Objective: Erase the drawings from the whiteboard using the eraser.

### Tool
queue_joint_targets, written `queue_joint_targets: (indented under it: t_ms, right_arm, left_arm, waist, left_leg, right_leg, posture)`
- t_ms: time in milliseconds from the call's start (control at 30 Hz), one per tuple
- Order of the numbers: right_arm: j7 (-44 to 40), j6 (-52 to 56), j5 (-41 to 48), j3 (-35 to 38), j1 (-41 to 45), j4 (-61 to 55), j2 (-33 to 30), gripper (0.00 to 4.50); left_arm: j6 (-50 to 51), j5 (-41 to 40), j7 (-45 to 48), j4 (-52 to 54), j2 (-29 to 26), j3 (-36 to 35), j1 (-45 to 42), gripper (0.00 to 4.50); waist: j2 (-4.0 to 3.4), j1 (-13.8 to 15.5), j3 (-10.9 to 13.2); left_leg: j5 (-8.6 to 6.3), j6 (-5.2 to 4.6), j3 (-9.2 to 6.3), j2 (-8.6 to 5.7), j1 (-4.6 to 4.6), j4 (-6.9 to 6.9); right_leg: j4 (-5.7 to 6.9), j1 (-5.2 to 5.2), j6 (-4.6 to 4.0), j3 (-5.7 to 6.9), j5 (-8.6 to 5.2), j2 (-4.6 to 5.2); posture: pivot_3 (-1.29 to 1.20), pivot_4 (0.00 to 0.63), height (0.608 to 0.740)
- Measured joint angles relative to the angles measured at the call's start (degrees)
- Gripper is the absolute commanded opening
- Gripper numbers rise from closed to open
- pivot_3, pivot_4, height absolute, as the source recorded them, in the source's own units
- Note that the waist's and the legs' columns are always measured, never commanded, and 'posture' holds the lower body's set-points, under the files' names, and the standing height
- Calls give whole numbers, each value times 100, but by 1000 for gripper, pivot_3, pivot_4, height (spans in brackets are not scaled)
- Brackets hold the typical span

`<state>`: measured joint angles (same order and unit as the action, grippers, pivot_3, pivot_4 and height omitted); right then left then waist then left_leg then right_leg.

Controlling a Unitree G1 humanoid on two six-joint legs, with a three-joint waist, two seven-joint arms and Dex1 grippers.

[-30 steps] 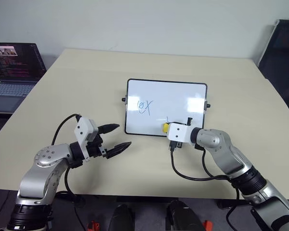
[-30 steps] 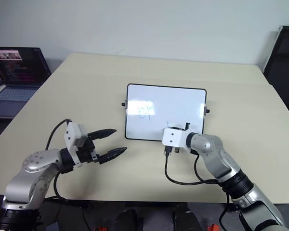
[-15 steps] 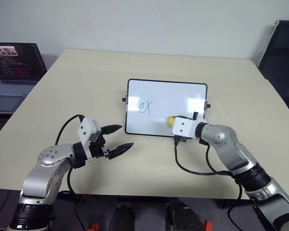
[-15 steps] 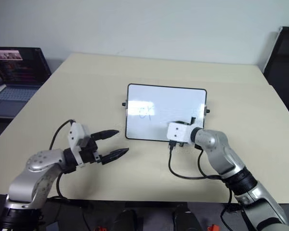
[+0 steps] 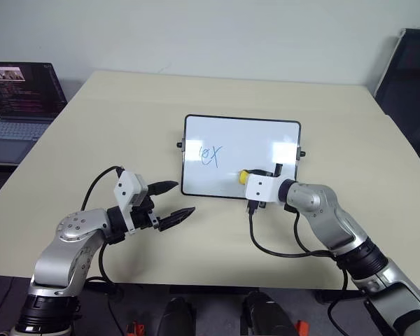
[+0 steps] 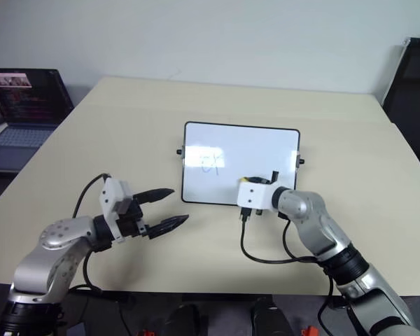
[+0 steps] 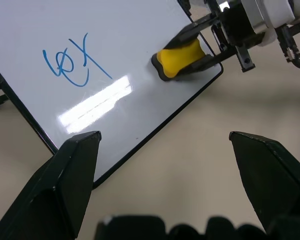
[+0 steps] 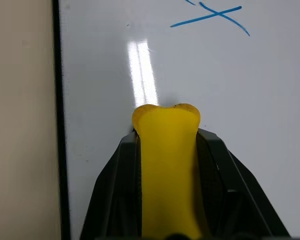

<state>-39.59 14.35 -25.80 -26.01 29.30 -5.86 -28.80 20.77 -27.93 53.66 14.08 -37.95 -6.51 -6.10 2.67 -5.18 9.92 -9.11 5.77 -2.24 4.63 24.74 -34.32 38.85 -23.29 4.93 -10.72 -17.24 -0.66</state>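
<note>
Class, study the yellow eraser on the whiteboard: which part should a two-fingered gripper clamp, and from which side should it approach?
Clamp the eraser's two long yellow sides, coming from the whiteboard's right side, as the right gripper does. The dark underside stays flat on the board.

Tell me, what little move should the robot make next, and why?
Probably slide the yellow eraser in the right tool across the whiteboard toward the blue scribble. The eraser rests near the board's near edge, and that scribble remains unwiped.
</note>
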Motion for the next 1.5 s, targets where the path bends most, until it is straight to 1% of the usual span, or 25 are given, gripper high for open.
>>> queue_joint_targets:
  t_ms: [100, 267, 467, 600, 667, 733, 833, 900, 967, 1033, 1133, 1233, 1367, 1500]
  right_arm:
    - [-155, 84, 1, 7, -113, -127, -61, 1123]
    - [-175, 149, 33, 72, -122, -134, -172, 1123]
    - [-231, 147, 62, 411, -296, -253, -543, 1123]
    - [-222, 149, 63, 521, -489, -380, -627, 1123]
    - [-167, 191, 183, 647, -582, -482, -536, 1123]
    - [-115, 323, 347, 774, -609, -520, -306, 1123]
    - [-83, 710, 1039, 1254, -829, -955, 177, 1123]
    - [-160, 966, 1499, 1545, -1040, -1377, 340, 1123]
    - [-220, 1261, 2048, 1864, -1384, -1890, 468, 1123]
    - [-267, 1433, 2423, 2042, -1689, -2222, 523, 1123]
    - [-190, 1520, 2805, 2079, -1975, -2593, 653, 1123]
    - [6, 1501, 2953, 2081, -1988, -2712, 789, 1123]
    - [525, 1274, 3001, 2141, -2090, -2713, 1177, 1123]
    - [778, 1017, 3056, 2265, -2180, -2692, 1231, 1123]
  left_arm:
    - [0, -1, 1, 0, 1, 1, 0, 4500]
    - [0, -1, 5, -1, 4, 1, -2, 4500]
    - [-1, 0, 58, -3, 7, 7, -23, 4500]
    - [-2, 1, 65, -9, 7, 5, -27, 4500]
    - [-1, 0, 62, -9, 7, 0, -30, 4500]
    - [0, -6, 51, -11, 7, -4, -32, 4500]
    - [2, -71, -59, -44, 18, -138, -34, 4500]
    - [5, -124, -131, -114, 19, -313, -22, 4500]
    - [41, -186, -239, -118, 24, -529, 56, 4500]
    - [139, -282, -348, -110, 50, -655, 99, 4500]
    - [295, -410, -518, -81, 60, -760, 106, 4500]
    - [386, -509, -588, -48, 61, -791, 77, 4500]
    - [516, -623, -794, -20, 61, -902, -48, 4500]
    - [530, -689, -951, 102, 72, -949, -77, 4500]
  waist:
    - [0, 10, 0]
    - [0, 40, 0]
    - [4, 47, -2]
    - [3, 35, -2]
    - [2, 32, -1]
    - [2, 21, 1]
    - [1, 21, 5]
    - [-1, 28, 6]
    - [-2, 37, 6]
    - [-3, 40, 7]
    - [-5, 35, 8]
    - [-7, 24, 9]
    - [-7, 32, 9]
    - [-7, 35, 9]
  left_leg:
    - [0, 0, -4, 1, 0, 5]
    - [1, 0, -6, -4, 0, -4]
    - [1, 0, -5, -7, 0, -21]
    - [1, 0, -5, -6, 0, -22]
    - [1, 0, -5, -6, 0, -21]
    - [1, 0, -5, -6, 1, -19]
    - [1, 0, -5, -6, 17, 9]
    - [0, 1, -8, -4, 17, 38]
    - [-11, 15, -20, -2, 17, 49]
    - [-21, 29, -27, -1, 19, 55]
    - [-27, 37, -29, -1, 18, 56]
    - [-27, 37, -31, -1, 17, 55]
    - [-26, 38, -36, -3, 17, 43]
    - [-26, 38, -36, -3, 17, 39]
  right_leg:
    - [-1, 0, -2, 6, -1, 0]
    - [-2, 6, -2, 10, -1, 7]
    - [-8, 10, -2, 14, -1, 16]
    - [-8, 9, -2, 16, -1, 18]
    - [-7, 8, -2, 16, -1, 18]
    - [-6, 6, -2, 17, 0, 18]
    - [-1, 9, 0, 21, -1, 17]
    - [-1, 3, 0, 32, -13, 15]
    - [6, 3, 17, 47, -26, 14]
    - [6, 4, 10, 54, -41, 14]
    - [6, 5, 9, 56, -49, 14]
    - [7, 6, 14, 58, -51, 13]
    - [8, 10, -11, 58, -62, 13]
    - [8, 13, -12, 58, -62, 14]
  posture:
    - [0, 150, 740]
    - [0, 150, 740]
    - [0, 150, 740]
    - [0, 150, 740]
    - [0, 150, 740]
    - [0, 150, 740]
    - [0, 150, 740]
    - [0, 150, 740]
    - [0, 150, 740]
    - [0, 150, 740]
    - [0, 150, 740]
    - [0, 150, 740]
    - [0, 150, 740]
    - [0, 150, 740]
